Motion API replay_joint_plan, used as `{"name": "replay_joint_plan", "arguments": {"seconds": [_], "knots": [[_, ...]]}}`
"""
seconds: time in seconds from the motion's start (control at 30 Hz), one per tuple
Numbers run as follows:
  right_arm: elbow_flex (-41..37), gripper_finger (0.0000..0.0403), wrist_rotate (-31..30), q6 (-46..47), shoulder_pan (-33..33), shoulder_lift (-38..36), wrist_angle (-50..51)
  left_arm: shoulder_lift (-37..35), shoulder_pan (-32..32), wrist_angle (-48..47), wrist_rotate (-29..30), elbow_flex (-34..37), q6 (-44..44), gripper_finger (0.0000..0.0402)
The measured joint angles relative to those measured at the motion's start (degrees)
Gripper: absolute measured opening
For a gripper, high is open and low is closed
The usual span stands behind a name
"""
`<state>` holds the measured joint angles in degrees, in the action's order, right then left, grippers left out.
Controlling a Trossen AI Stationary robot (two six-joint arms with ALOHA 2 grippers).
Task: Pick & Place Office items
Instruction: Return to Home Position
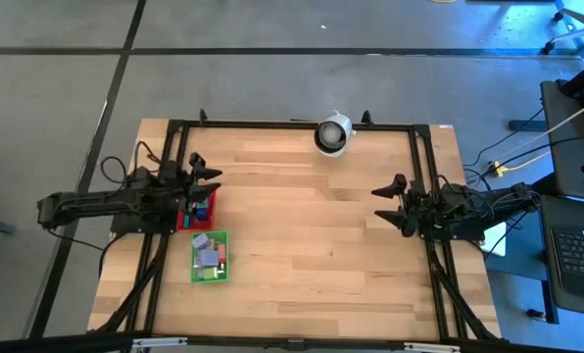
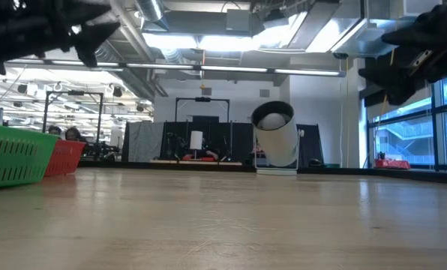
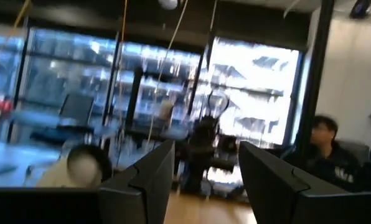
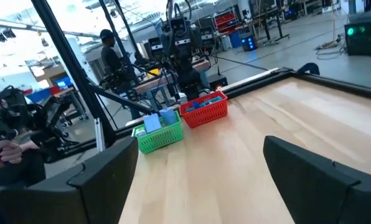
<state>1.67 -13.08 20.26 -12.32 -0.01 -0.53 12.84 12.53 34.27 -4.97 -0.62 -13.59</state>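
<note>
The office items are small blocks. Lavender, blue and pink ones [image 1: 210, 257] lie in the green mesh tray [image 1: 223, 238]; blue and red ones [image 1: 201, 209] lie in the red mesh tray [image 1: 183, 222]. Both trays stand near the table's left edge. My left gripper [image 1: 214, 182] hovers open above the red tray's far end, fingers pointing level toward the right. In its wrist view the left gripper [image 3: 204, 180] holds nothing. My right gripper [image 1: 378, 203] hangs open above the table's right part, facing the trays; it [image 4: 201, 180] is empty too.
A white round black-centred object [image 1: 333, 134] stands at the far edge, seen as a white cylinder [image 2: 276, 139] in the low view. A black frame [image 1: 292, 125] runs round the table. Bare wood [image 1: 312, 226] lies between the grippers. A person [image 3: 325, 152] sits beyond the table.
</note>
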Motion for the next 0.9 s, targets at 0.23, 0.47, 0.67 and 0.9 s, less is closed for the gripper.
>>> {"name": "replay_joint_plan", "arguments": {"seconds": [0.23,0.47,0.67,0.9], "knots": [[0.0,0.0347,0.0,-5.8,0.0,0.0,0.0,0.0,0.0,-16.8,7.7,0.1,-4.8,0.0176],[0.0,0.0347,0.5,-13.4,0.0,0.0,0.0,0.0,0.0,-20.9,15.6,0.1,-8.2,0.0176],[0.0,0.0347,0.5,-13.0,0.0,0.0,0.0,0.0,0.0,-20.9,15.9,0.1,-8.3,0.0175],[0.0,0.0347,0.5,-13.2,0.0,0.0,0.0,0.0,0.0,-20.9,15.9,0.1,-8.3,0.0177]]}}
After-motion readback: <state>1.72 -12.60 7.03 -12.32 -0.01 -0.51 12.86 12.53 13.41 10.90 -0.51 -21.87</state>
